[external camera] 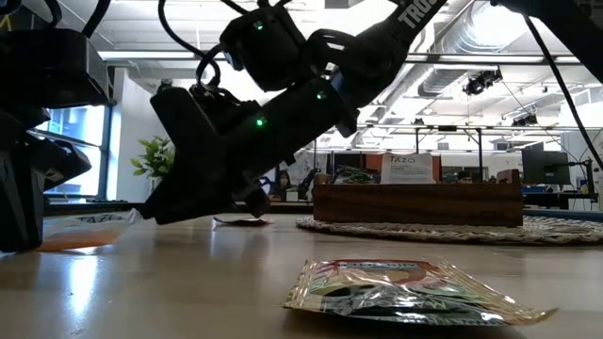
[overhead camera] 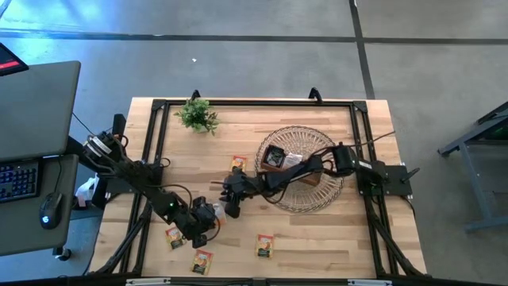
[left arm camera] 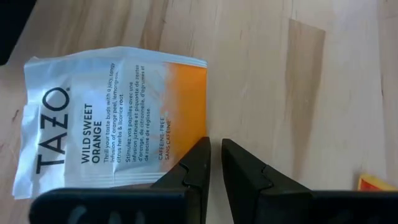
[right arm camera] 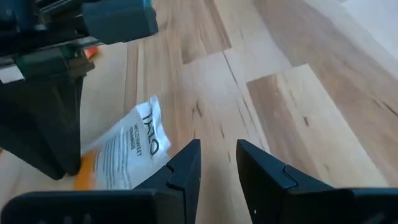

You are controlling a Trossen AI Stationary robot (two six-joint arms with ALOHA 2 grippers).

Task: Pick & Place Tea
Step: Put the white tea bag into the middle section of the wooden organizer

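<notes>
Both grippers meet low over one packet near the table's middle. The left gripper [left arm camera: 214,163] has its fingers nearly pressed together, empty, at the orange edge of the white-and-orange tea packet [left arm camera: 112,121]. The right gripper [right arm camera: 217,163] hangs just beside it, fingers a little apart, holding nothing.

Risk: the arms may collide, or the flat packet may slide instead of lifting.

Legible: "TAZO", "WILD SWEET ORANGE", "CAFFEINE-FREE". Other packets lie scattered; some sit in the wooden box [overhead camera: 327,199].
</notes>
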